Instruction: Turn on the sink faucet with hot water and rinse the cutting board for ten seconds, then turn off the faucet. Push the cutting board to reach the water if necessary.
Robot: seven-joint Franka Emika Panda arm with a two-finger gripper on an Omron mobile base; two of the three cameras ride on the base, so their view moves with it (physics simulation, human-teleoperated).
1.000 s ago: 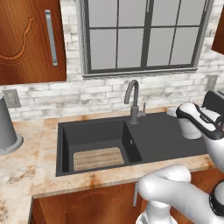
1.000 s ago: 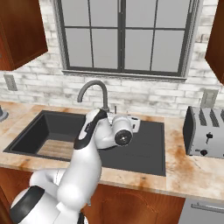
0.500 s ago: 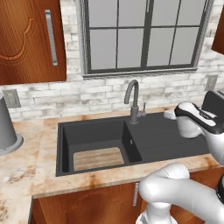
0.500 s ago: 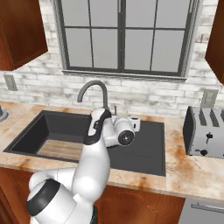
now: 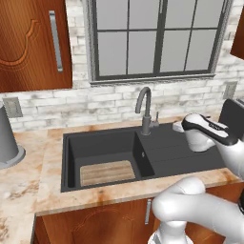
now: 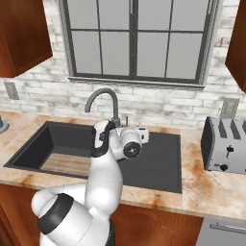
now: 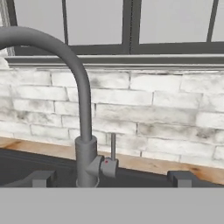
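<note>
Hovering over the shallow drainboard at the right of the sink (image 5: 143,164), the gripper (image 5: 177,127) sits right of centre in the left base view, level with the base of the sink faucet (image 5: 145,110) and just to its right, apart from it. Its jaws are spread fully, with nothing between them. In the hand view the two dark fingertips (image 7: 38,179) rise at the lower left and lower right of the frame, with the faucet base and its small side lever between them, further off.

Position of the task items:
- Cutting board (image 5: 106,172): lies flat on the floor of the deep basin, at the front of it, lower centre-left in the left base view. In the right base view the cutting board (image 6: 65,164) appears at lower left, partly hidden by the white arm.
- Sink faucet (image 7: 78,109): stands upright at the rear rim of the sink, between basin and drainboard. The gooseneck curves over toward the basin. The lever stands upright on a short stub at the right of the base, with a small red mark on the stub.

Beyond the faucet, centre and upper frame: beige countertop edge, whitewashed brick wall (image 7: 166,113), then the dark-framed window (image 5: 157,38).

At the right edge of the right base view, a toaster (image 6: 226,145) stands on the counter.
</note>
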